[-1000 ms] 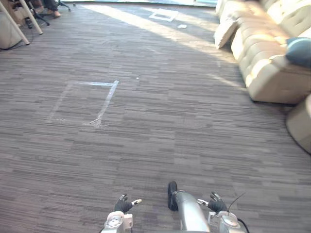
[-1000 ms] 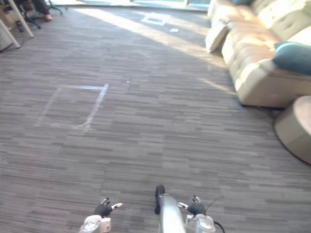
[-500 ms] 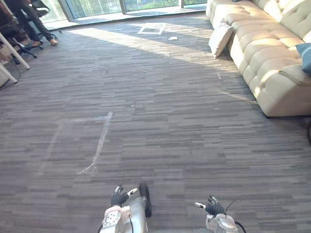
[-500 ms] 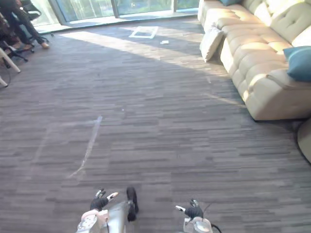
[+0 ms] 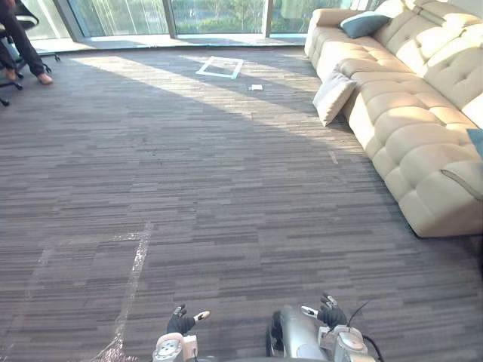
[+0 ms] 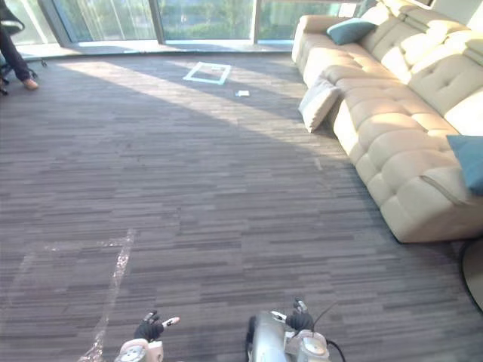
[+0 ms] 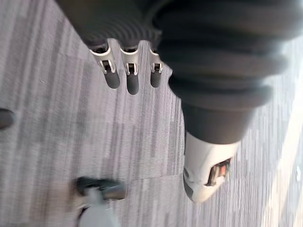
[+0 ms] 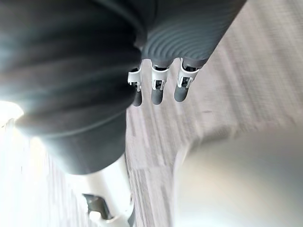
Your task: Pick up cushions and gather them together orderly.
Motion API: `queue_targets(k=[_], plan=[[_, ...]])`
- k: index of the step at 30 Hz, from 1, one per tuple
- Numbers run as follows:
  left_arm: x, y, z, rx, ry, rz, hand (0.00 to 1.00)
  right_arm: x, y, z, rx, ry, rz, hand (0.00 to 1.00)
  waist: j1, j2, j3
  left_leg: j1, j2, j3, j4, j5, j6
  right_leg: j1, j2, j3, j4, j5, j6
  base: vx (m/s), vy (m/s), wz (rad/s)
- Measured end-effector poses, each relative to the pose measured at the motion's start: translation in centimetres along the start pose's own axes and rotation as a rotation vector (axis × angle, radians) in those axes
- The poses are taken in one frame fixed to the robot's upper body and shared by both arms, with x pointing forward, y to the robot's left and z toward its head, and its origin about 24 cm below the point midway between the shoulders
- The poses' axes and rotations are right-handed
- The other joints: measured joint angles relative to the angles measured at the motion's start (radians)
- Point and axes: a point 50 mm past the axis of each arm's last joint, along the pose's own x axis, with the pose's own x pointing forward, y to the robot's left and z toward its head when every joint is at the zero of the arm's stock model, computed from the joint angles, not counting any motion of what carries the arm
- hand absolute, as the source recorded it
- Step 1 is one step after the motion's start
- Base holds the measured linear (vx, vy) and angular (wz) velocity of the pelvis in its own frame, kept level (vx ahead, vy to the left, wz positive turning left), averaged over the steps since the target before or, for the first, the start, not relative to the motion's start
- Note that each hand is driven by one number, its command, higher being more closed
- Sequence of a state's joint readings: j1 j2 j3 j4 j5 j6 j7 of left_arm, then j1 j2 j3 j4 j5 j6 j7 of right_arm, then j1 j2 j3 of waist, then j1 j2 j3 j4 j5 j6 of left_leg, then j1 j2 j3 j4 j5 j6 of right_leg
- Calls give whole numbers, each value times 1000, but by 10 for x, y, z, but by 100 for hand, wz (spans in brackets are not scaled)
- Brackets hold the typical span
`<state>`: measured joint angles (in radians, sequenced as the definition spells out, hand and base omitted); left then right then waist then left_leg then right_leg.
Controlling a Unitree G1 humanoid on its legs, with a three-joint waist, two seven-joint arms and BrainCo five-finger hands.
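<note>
Carpeted floor (image 5: 226, 188); cream cushion (image 5: 333, 96) far ahead of relaxed, empty left hand (image 5: 181, 323), right hand (image 5: 330, 313)

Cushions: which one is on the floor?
The cream cushion, standing on the carpet against the sofa; the far teal cushion and near teal cushion lie up on it.

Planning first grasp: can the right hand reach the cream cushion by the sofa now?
Probably not. The right hand hangs open and low; the cream cushion leans on the sofa far across the carpet. Nothing stands between; walk closer first.
</note>
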<state>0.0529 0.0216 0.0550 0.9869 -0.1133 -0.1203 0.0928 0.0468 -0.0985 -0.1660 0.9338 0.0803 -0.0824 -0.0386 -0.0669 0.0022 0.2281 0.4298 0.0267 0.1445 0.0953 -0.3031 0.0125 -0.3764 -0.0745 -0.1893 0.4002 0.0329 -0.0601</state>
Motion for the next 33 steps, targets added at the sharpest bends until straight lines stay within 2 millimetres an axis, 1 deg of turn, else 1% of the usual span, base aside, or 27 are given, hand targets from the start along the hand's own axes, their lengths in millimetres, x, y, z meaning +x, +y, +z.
queue_targets(k=[2,3,4,5,6,8,9,10,11,12,13,14,15,16,17,18,19,20,21,22,23,24,25,28,29,31,33], plan=[[-1,-5,-1,-16,1,-10,0,1,-4,2,20,-5,-18,0,-1,18,4,-9,12,-21,99,70,-65,-19,-25,-9,172,-127,-26,781,-157,22],[-2,-7,-2,-26,1,-14,0,0,-6,2,16,2,-22,0,-4,23,4,-38,19,-24,236,138,-110,15,-29,-21,215,-197,-33,901,-225,16],[-1,-7,2,-61,-16,0,0,0,-6,3,12,-6,-19,0,-10,41,9,-164,66,-27,549,270,-250,103,-18,-26,176,-256,-28,740,-168,5],[-1,-8,4,-77,-24,3,0,1,-7,5,9,-10,-20,0,-9,44,15,-222,92,-20,680,288,-268,136,-3,-26,155,-266,-31,805,-123,-7],[-1,-7,6,-106,-37,12,0,1,-5,6,10,-12,-15,0,1,64,22,-331,160,26,946,252,-233,242,34,-23,96,-287,-40,514,-48,-26],[-2,1,11,-128,-66,38,0,-1,8,2,13,-3,19,0,24,41,32,-431,209,95,1060,177,-166,375,59,2,5,-308,-49,538,-43,-42],[-3,6,12,-123,-78,48,0,-2,16,-1,13,4,43,0,34,27,25,-491,211,125,1045,141,-139,435,58,20,-46,-314,-47,677,-38,-66],[-4,10,15,-124,-99,56,0,-3,22,-2,18,6,58,0,46,18,22,-586,208,155,933,95,-113,521,54,54,-124,-322,-38,552,-9,-63],[-3,11,16,-124,-107,58,0,-3,22,-2,19,7,55,0,52,20,23,-615,204,160,864,84,-103,546,48,65,-145,-317,-25,557,52,-71],[-3,12,17,-121,-111,61,0,-3,22,-4,24,15,52,0,60,19,23,-647,186,159,719,76,-95,587,34,82,-170,-325,0,602,126,-61],[-3,13,18,-122,-119,61,0,-3,21,-8,29,31,45,0,68,18,23,-684,151,146,501,93,-89,646,9,100,-208,-345,27,741,212,-57],[-3,13,18,-121,-121,62,0,-5,19,-12,32,45,39,0,72,17,22,-692,127,131,374,125,-94,678,-4,109,-230,-359,44,639,224,-52],[-4,13,17,-117,-117,61,0,-6,17,-16,30,57,33,0,74,21,20,-694,102,100,216,177,-110,711,-13,123,-250,-376,58,510,220,-51],[-4,13,15,-113,-109,62,0,-6,14,-18,22,64,26,0,80,28,16,-702,95,74,171,275,-111,738,-11,155,-263,-391,76,561,286,-63],[-4,18,13,-89,-100,67,0,-6,15,-22,22,88,25,0,79,15,5,-702,68,54,202,359,-65,756,-36,182,-257,-385,72,699,383,-47],[-3,26,14,-70,-97,82,0,-7,22,-24,32,93,40,0,73,-23,-15,-709,42,67,219,322,-44,731,-70,200,-213,-364,54,840,448,-27],[-3,29,14,-64,-96,86,0,-9,24,-27,40,96,43,0,73,-40,-24,-708,29,77,240,291,-26,691,-93,209,-141,-340,91,800,422,-11],[-3,31,14,-56,-93,90,0,-11,27,-31,51,106,47,0,75,-58,-31,-691,8,89,265,245,-8,640,-112,235,0,-302,139,777,386,-16],[-2,35,14,-35,-89,95,0,-11,31,-29,59,101,55,0,75,-83,-22,-633,-21,108,265,194,2,562,-138,272,226,-227,182,620,307,-18],[-2,37,14,-18,-83,97,0,-10,33,-28,58,94,62,0,74,-94,-17,-585,-41,120,261,159,4,494,-153,296,400,-135,212,582,261,-19],[-2,38,11,-5,-66,95,0,-10,34,-27,57,86,67,0,72,-93,-13,-519,-60,120,258,113,4,407,-159,304,598,-105,219,565,222,-19],[-2,35,7,10,-47,87,0,-9,31,-22,53,64,63,0,65,-80,-11,-433,-63,121,240,77,8,335,-150,273,727,-135,189,563,205,-15],[-2,32,5,22,-39,76,0,-9,28,-20,46,52,59,0,62,-68,-14,-380,-62,120,209,65,9,286,-145,231,765,-170,166,526,175,-6],[-1,19,4,51,-30,31,0,-7,24,-6,45,-12,49,0,47,-34,-18,-216,-51,117,96,24,10,64,-115,86,682,-263,125,570,108,1],[-1,15,3,50,-22,22,0,-5,20,-1,37,-30,45,0,36,-28,-14,-165,-44,116,71,18,13,14,-104,27,565,-283,109,680,23,19],[-1,8,2,50,-14,0,0,-3,18,4,31,-44,39,0,15,-24,-11,-99,-33,101,38,17,15,-16,-72,-60,253,-241,84,754,-31,42],[-1,3,1,67,-18,-18,0,-4,17,2,34,-36,35,0,10,-37,-14,-19,-51,77,-4,12,6,-6,-40,-80,-59,-111,59,867,-122,58]])
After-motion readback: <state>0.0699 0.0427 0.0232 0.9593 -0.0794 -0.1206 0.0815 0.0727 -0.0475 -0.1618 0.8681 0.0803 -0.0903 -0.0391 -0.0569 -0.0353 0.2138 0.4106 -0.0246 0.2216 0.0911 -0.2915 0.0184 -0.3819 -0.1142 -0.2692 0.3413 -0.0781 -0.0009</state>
